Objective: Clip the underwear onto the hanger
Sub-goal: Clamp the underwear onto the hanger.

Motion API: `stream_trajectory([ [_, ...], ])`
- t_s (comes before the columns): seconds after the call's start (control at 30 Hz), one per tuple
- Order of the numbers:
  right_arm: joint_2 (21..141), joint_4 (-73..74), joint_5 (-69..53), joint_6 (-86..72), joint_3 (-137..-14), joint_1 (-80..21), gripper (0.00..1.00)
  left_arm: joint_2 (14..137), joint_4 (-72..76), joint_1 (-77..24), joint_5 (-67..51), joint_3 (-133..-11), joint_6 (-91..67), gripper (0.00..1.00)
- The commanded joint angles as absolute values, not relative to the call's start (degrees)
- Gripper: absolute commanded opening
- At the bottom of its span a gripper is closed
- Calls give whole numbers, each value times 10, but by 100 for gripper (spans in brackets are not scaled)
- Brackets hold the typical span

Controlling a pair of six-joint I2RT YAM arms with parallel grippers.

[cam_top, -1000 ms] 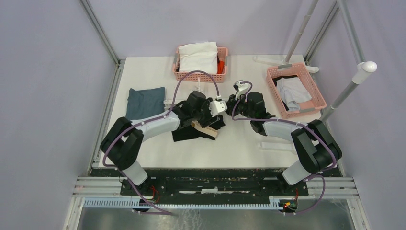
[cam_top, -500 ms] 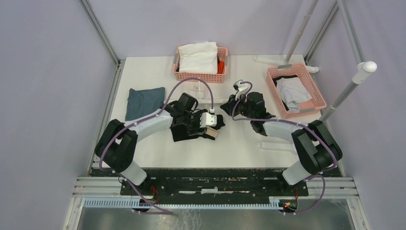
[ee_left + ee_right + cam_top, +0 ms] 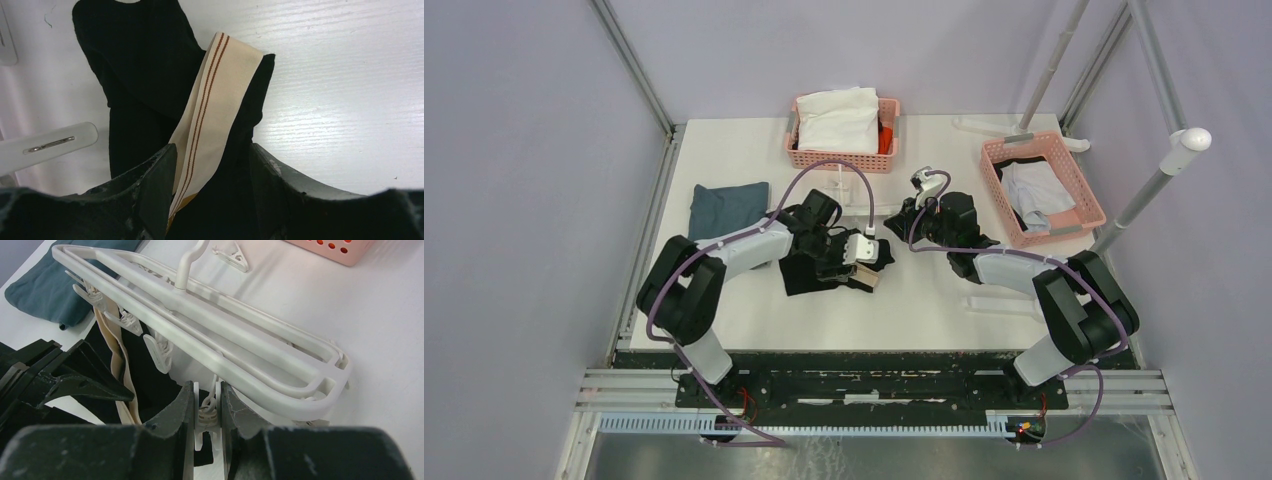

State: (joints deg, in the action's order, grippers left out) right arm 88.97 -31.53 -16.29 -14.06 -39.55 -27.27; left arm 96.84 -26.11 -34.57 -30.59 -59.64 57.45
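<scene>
Two arms are in tight at the middle of the table (image 3: 944, 300). The underwear (image 3: 809, 275) lies rumpled on the board, with the folded blue-grey cloth (image 3: 727, 210) off at its 10 o'clock and the right gripper (image 3: 916, 212) at its 2 o'clock.

Over to the left wrist camera. The left gripper (image 3: 212, 162) is down over the garment with its jaws spread wide. The beige waistband (image 3: 215, 100) runs up between them from 7 o'clock towards 1 o'clock, with black fabric on both sides. I see no pinch on it yet.

On the right wrist camera, the right gripper's fingers are pressed together on a small white clip (image 3: 206, 417) hanging from the hanger (image 3: 210, 325). The frame slants from 10 o'clock to 4 o'clock, with its hook up at 12. The waistband and some dark cloth show under the rail at 8 o'clock.

As for handling, this looks like a light, limp piece. My guess is it will sag and fold over itself the moment it leaves the table. The waistband looks like the firmest part, a banded edge with some body. I'd take it there, close to one end, and catch both layers. That would leave a short, taut stretch of band free for the clip to bite. Grab only the thin black leg fabric and it will likely bunch up or slide out.
</scene>
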Motion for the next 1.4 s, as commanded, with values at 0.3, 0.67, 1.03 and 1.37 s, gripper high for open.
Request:
stream_trajectory([
  [0.3, 866, -342, -165, -134, -397, -274, 0, 948, -235, -343, -336, -623, 598, 64],
  [0.67, 863, -337, -166, -131, -398, -274, 0, 985, -233, -343, -322, -628, 593, 69],
  [1.03, 861, -338, -167, -132, -397, -274, 0, 960, -232, -343, -322, -604, 573, 63],
  [1.37, 857, -337, -169, -135, -400, -275, 0, 940, -232, -347, -307, -581, 549, 43],
])
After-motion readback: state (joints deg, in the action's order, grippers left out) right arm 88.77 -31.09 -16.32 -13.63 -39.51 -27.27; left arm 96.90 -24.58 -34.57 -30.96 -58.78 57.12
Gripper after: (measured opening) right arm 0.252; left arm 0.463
